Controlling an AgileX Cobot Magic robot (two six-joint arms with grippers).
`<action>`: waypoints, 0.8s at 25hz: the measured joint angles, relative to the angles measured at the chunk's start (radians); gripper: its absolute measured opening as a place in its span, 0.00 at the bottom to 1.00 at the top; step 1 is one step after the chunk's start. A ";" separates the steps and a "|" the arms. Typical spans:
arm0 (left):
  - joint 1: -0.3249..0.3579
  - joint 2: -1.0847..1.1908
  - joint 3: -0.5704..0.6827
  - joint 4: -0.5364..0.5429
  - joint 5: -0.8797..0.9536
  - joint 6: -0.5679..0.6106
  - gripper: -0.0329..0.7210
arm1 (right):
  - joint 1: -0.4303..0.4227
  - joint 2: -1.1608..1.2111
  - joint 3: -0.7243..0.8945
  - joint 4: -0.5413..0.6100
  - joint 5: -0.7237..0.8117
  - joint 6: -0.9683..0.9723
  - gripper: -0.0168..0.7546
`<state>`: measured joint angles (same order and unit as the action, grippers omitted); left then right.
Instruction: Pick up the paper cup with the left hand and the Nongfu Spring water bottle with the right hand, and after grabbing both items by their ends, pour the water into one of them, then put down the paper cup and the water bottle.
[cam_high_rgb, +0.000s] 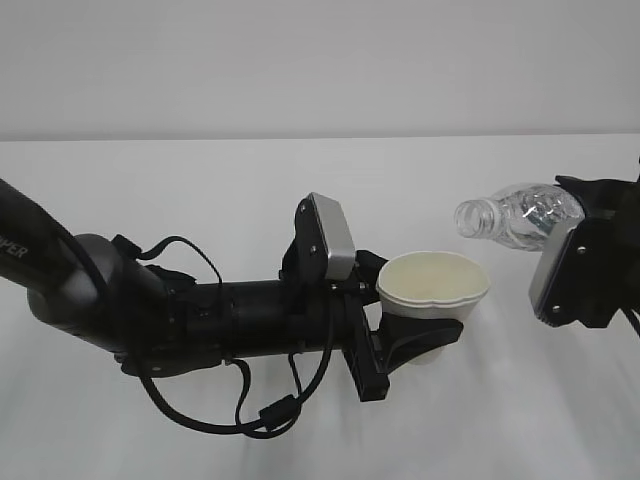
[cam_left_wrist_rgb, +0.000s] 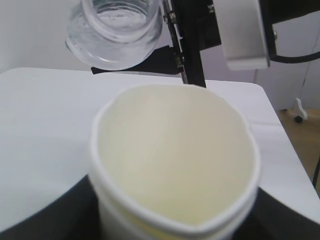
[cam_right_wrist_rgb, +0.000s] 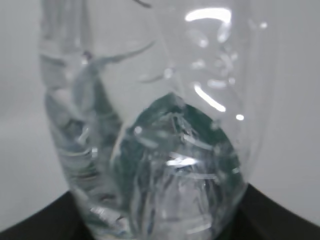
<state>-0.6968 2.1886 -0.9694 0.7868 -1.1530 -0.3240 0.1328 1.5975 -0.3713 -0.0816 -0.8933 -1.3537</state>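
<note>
1. The paper cup (cam_high_rgb: 433, 286) sits right of centre in the exterior view, upright, held above the worktop (cam_high_rgb: 300, 180); its rim is squeezed slightly out of round and its cream inside shows no liquid that can be made out.
2. The left end effector (cam_high_rgb: 415, 340) is clamped on the paper cup, one black jaw curving under its lower side, the silver-grey box (cam_high_rgb: 331, 236) just left of the rim.
3. The Nongfu Spring water bottle (cam_high_rgb: 515, 214) lies tipped near level at the upper right, uncapped mouth pointing left toward the cup, apart from it and higher than its rim.
4. The right end effector (cam_high_rgb: 592, 215) is clamped on the bottle's base end; the right wrist view shows black jaws on both lower corners around the clear ribbed body.
5. Whether water is in the bottle cannot be told.
6. The worktop is plain white, backed by a pale grey wall (cam_high_rgb: 320, 60). In the left wrist view a strip of brownish floor (cam_left_wrist_rgb: 300, 145) shows at the right edge.
7. Loose black cables (cam_high_rgb: 240, 410) loop beneath the left arm; white letters "PER" (cam_high_rgb: 14, 246) show at the far left of it.
</note>
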 joint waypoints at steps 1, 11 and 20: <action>0.000 0.000 0.000 0.000 0.000 0.000 0.61 | 0.000 0.000 -0.002 -0.002 0.000 0.000 0.54; 0.000 0.000 0.000 -0.006 0.000 0.000 0.61 | 0.004 -0.054 -0.008 -0.025 0.008 -0.002 0.54; 0.000 0.000 0.000 -0.008 0.000 0.000 0.61 | 0.004 -0.063 -0.008 -0.038 0.070 -0.053 0.54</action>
<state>-0.6968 2.1886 -0.9694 0.7788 -1.1530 -0.3240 0.1367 1.5342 -0.3791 -0.1199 -0.8236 -1.4069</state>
